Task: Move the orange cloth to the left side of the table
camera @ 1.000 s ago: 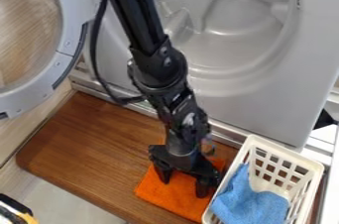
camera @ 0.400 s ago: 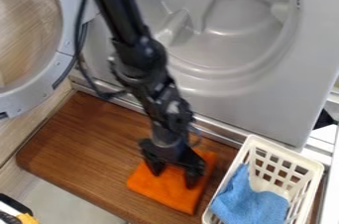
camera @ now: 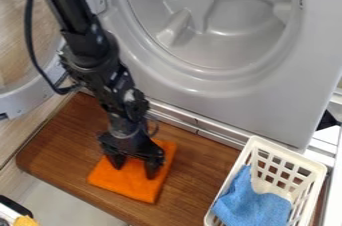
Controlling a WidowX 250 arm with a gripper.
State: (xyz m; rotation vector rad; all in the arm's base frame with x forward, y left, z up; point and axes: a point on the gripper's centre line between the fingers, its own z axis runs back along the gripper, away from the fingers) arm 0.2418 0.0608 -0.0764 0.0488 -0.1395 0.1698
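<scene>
**Jaws parted, tips down on the orange cloth**

My jaws stand well apart, and I have nothing pinched between them that I can make out. The tips of my fingers bear down on the top of the cloth, inside its edges. Whether a shallow fold is caught under either tip, I cannot tell. So I judge my gripper is set for a drag, with downward pressure doing the work instead of a squeeze.

The cloth lies nearly flat beneath me, left of the middle of the wooden table as the camera sees it, with bare wood beyond its left edge. I take that as the way to go, and most of the trip looks done. To do it well, I should press both tips evenly: too light and I skate over the fabric, too hard and I bunch it or scrape the wood. A slow, level slide suits something this soft. I should stop short of the table's left edge so no corner droops over, then lift straight up so the cloth does not follow me.

Farther out, the open round door of the washing machine stands on the left, near my cable; a snag there is possible. Well off to the right, the white basket with its blue cloth poses no trouble.
</scene>
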